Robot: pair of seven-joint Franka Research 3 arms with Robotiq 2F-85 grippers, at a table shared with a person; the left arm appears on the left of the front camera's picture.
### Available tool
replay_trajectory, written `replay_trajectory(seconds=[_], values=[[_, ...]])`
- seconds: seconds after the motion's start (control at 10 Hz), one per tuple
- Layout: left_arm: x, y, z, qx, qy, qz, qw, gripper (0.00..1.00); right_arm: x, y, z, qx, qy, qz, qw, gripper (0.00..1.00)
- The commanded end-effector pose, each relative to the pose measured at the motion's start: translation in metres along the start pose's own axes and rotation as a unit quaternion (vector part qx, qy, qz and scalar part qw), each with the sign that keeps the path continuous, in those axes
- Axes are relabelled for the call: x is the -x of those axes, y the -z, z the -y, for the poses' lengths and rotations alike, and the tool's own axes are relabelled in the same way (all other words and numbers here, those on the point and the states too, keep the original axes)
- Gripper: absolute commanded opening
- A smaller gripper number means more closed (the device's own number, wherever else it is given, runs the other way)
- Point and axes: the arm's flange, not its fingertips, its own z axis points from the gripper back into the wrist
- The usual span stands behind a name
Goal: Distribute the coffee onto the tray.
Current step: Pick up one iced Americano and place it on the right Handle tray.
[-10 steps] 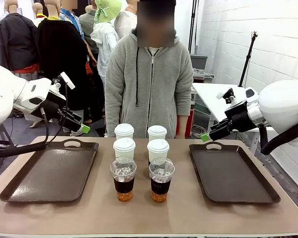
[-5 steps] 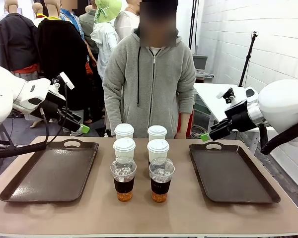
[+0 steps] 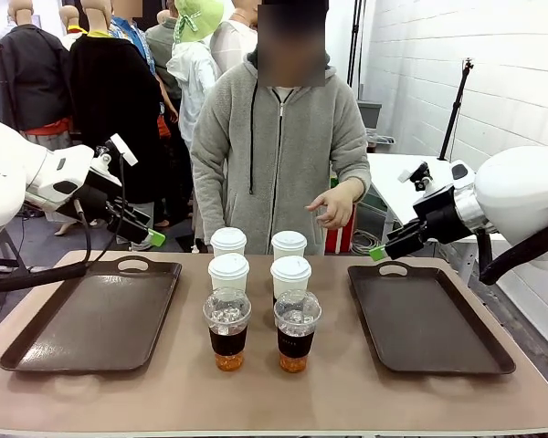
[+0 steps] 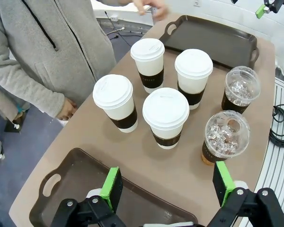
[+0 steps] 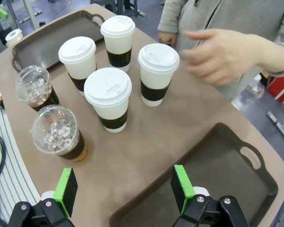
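- My left gripper (image 4: 168, 187) spread wide, holding nothing, over the left tray (image 4: 71, 182); six cups (image 4: 165, 116) cluster ahead.
- My right gripper (image 5: 124, 189) equally wide, empty, at the right tray's (image 5: 236, 189) edge.

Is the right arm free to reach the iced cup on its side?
Probably yes: the open right gripper hovers near its tray, and that iced cup stands in the front row, nothing between them.

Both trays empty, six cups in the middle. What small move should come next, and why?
Probably ease the open right gripper toward the near right dome-lidded cup. It stands on the robot's side of the cluster, next to the empty right tray, and well away from the person's hand raised by the far white lidded cups.
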Motion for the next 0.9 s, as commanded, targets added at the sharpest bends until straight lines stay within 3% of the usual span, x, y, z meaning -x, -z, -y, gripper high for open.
replay_trajectory(seconds=[0.0,0.8], values=[[0.0013,0.0019,-0.0045,0.008,0.011,0.005,1.0,1.0,0.0008,0.0027,0.0032,-0.008,-0.005,0.007,1.0,1.0],[0.0013,0.0019,-0.0045,0.008,0.011,0.005,1.0,1.0,0.0008,0.0027,0.0032,-0.008,-0.005,0.007,1.0,1.0]])
